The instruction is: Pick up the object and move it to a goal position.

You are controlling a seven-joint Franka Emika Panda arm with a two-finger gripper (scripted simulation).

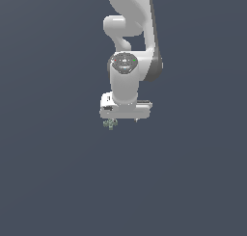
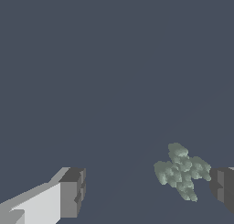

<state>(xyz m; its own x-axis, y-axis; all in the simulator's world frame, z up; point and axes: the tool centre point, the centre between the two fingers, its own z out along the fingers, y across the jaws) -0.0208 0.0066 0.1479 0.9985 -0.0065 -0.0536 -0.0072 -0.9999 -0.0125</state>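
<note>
The object (image 2: 181, 171) is a tiny mottled green-grey lump of rough cross shape. In the wrist view it lies between my two dark fingertips, close to one pad (image 2: 222, 185) and far from the other pad (image 2: 73, 191). My gripper (image 2: 148, 189) is open, its jaws spread wide with the object not clamped. In the exterior view the object (image 1: 110, 124) shows just below the white hand, toward the exterior view's left end of it. The gripper (image 1: 123, 120) hangs straight down from the white arm, its fingers mostly hidden behind the hand.
A flat dark blue-grey surface (image 1: 48, 182) fills both views. The white arm (image 1: 132, 32) rises from the hand to the top of the exterior view.
</note>
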